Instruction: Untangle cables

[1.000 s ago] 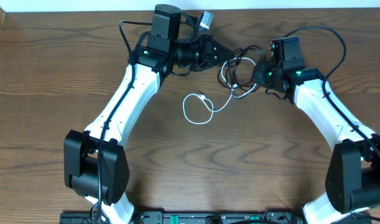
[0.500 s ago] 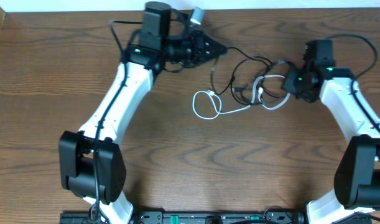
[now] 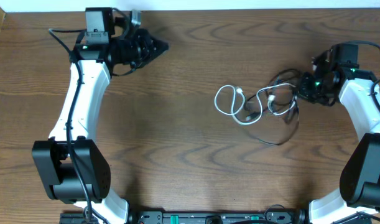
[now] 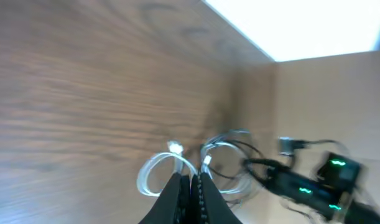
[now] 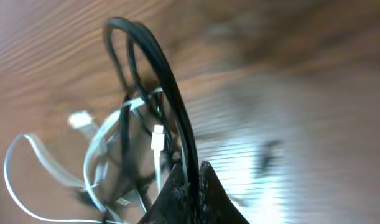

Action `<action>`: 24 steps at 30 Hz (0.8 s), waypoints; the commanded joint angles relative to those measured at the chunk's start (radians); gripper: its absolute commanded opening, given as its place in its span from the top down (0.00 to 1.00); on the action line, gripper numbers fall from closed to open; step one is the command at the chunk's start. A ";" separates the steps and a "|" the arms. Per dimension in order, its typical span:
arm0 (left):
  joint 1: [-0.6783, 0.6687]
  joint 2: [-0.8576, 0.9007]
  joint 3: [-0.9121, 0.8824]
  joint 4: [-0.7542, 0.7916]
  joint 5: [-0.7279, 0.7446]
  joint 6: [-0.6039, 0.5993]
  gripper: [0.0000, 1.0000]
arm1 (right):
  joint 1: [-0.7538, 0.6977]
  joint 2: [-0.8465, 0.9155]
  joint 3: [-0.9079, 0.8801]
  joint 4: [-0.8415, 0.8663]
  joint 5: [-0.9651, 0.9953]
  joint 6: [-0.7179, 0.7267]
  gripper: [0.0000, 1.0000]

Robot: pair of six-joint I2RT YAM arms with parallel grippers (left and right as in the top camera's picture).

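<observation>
Overhead view: the right gripper (image 3: 300,92), at 3 o'clock on the table (image 3: 177,155), is pinched on the black cable (image 5: 168,81), whose loops interlace with the white cable (image 3: 217,101) just beside it toward 9 o'clock. The left gripper (image 3: 163,45), fingers pressed together and empty, hangs well apart at 10 o'clock. It should probably take the white loop and draw it toward 9 o'clock; the strand crossings near the right fingertips are the likely obstruction.

Item: both arms and the tangle, positions shifted.
Left gripper (image 3: 163,45) now sits far left, well apart from the tangle. Right gripper (image 3: 300,92) sits further right, with the white cable (image 3: 217,99) and black cable (image 3: 277,143) dragged along and spread looser.
</observation>
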 commanded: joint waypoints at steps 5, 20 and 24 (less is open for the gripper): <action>-0.011 -0.027 0.005 -0.034 -0.112 0.161 0.93 | 0.065 -0.094 0.046 -0.083 -0.296 -0.055 0.99; -0.202 -0.027 0.005 -0.007 0.042 0.212 0.47 | 0.450 -0.193 0.322 -0.473 0.478 0.182 0.99; -0.257 -0.026 0.005 0.028 0.140 0.212 0.34 | 0.448 -0.180 0.322 -0.481 0.469 0.180 0.99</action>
